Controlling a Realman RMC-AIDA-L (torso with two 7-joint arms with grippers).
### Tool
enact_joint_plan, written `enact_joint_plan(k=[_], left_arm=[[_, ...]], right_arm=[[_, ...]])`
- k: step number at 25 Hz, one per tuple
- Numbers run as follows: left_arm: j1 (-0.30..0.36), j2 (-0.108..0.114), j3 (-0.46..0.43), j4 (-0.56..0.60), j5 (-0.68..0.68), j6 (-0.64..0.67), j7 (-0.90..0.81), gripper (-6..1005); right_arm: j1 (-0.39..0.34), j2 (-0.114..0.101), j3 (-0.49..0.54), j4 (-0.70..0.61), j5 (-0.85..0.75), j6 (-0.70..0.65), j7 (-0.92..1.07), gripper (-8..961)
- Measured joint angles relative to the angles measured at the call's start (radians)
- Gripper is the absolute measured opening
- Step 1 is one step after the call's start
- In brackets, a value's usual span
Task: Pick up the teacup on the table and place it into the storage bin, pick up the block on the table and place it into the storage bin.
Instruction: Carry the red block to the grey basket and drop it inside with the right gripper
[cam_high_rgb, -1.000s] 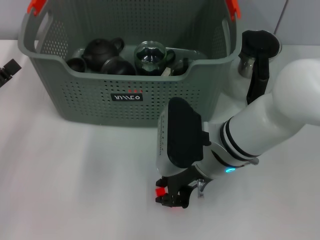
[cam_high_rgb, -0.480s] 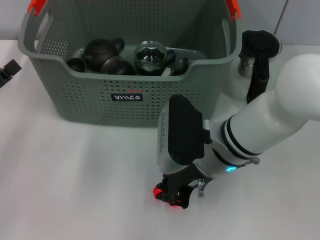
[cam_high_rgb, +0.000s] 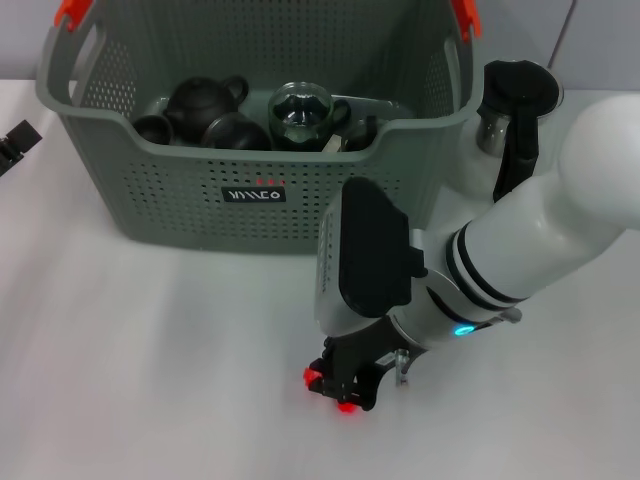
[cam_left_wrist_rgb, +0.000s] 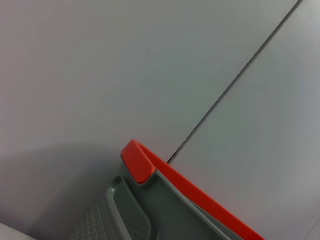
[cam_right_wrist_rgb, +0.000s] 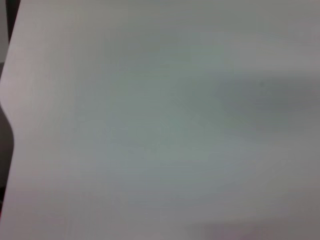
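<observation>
My right gripper (cam_high_rgb: 340, 388) is down on the table, fingers apparently closed around the small red block (cam_high_rgb: 316, 379) between them. It should be light, rigid, easily pinched across flat faces; the storage bin (cam_high_rgb: 250, 190) waits just beyond.

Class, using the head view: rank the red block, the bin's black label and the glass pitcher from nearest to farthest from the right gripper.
1. Red block, at the right gripper itself, on the table.
2. Black label, on the storage bin's front wall, behind the gripper.
3. Glass pitcher, far back, to the right of the bin.
</observation>
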Motion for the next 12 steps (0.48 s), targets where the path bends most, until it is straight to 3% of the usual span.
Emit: enact_joint_plan(k=[5,12], left_arm=[[0.002,0.0,0.0,0.0,0.0,0.0,0.0,921],[0.004,0.002,-0.002,0.0,0.0,0.0,-0.001,921]], right_arm=[[-0.031,-0.006,0.102,-0.1,-0.007,-0.114,-0.012,158],[-0.087,-0.007,0.409,-0.42,-0.027,-0.4,0.013,169]])
